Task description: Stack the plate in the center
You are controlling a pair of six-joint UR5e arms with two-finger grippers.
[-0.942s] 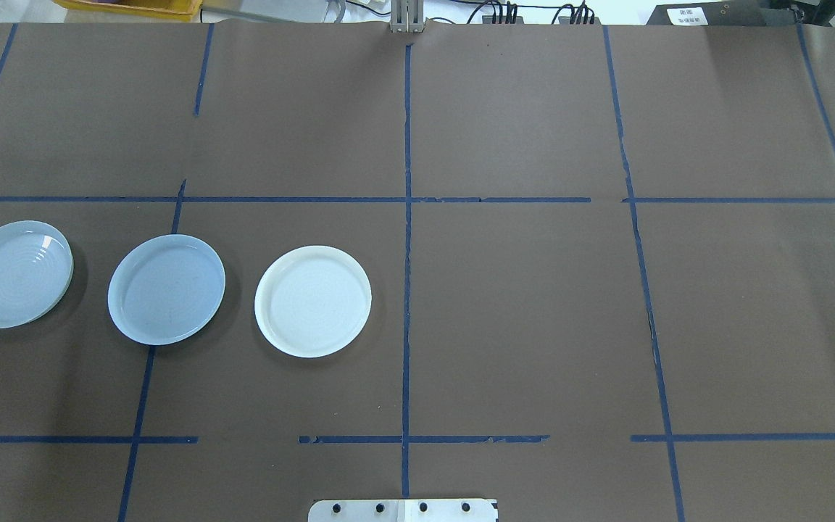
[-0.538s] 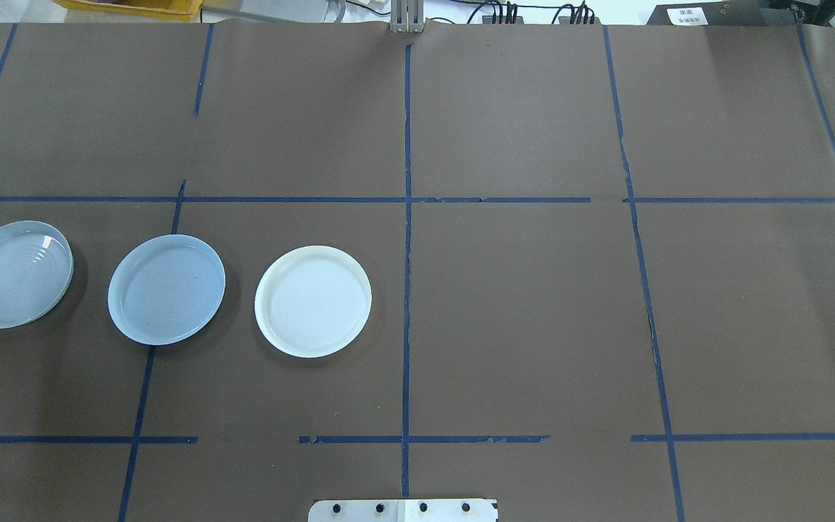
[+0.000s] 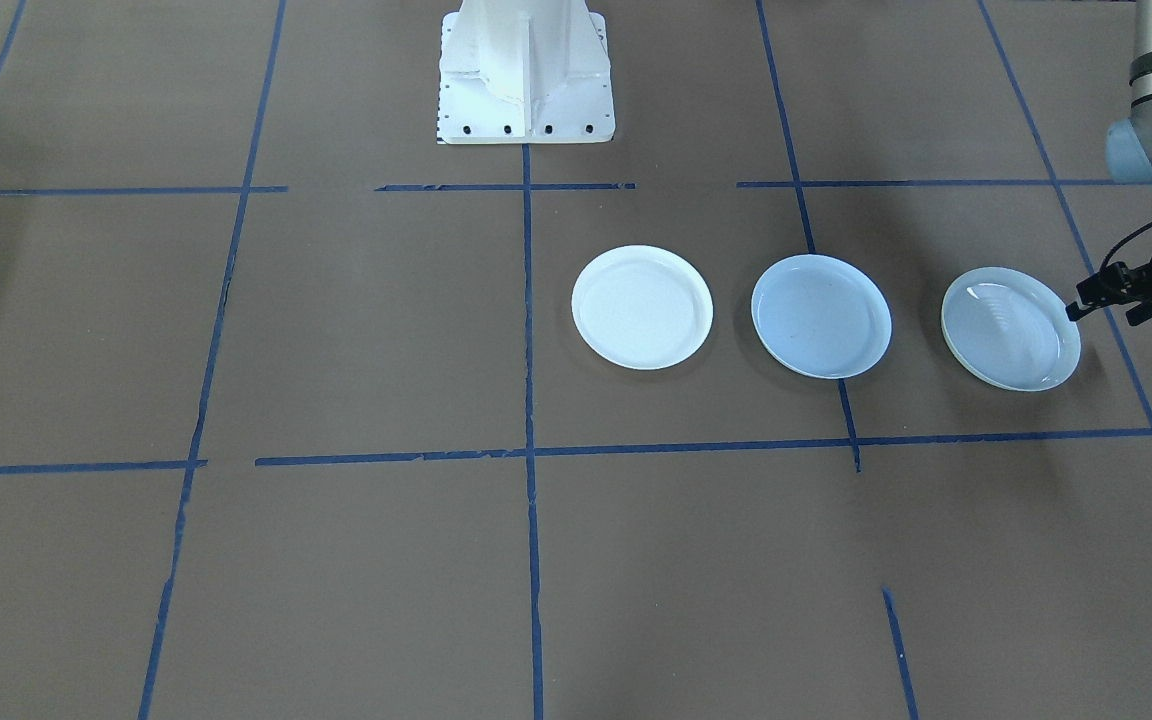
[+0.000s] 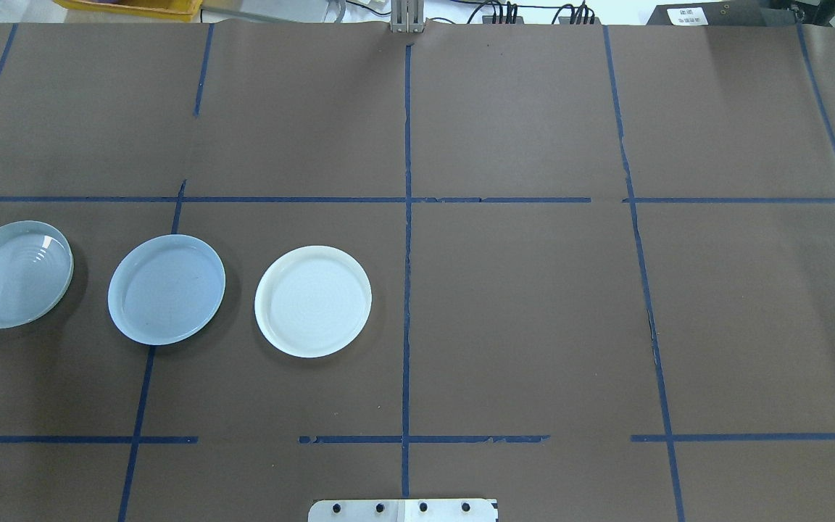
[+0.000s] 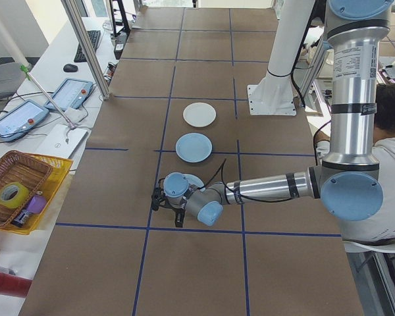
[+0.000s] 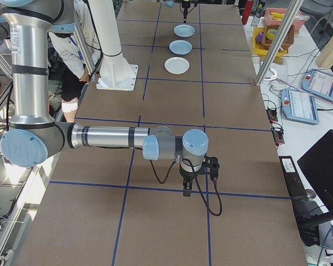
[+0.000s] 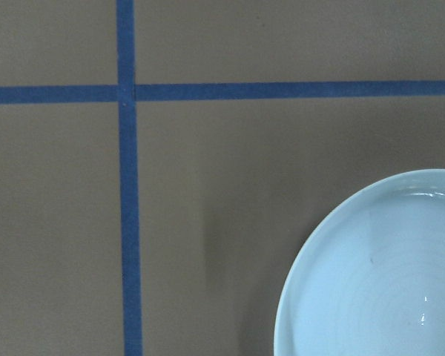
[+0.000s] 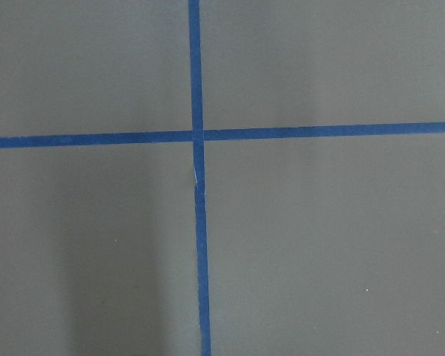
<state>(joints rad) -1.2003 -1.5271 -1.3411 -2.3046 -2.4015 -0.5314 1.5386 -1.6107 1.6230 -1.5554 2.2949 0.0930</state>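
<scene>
Nothing is stacked: three plates lie apart; the left gripper (image 3: 1086,305), jaw state untellable, is beside the ringed plate (image 3: 1011,328).

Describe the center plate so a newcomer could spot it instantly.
On the brown table, three plates sit in a row on the robot's left. The center plate is the middle one, lying over a blue tape line. It is smooth pale blue-grey, unlike the white plate and the ringed plate.
</scene>
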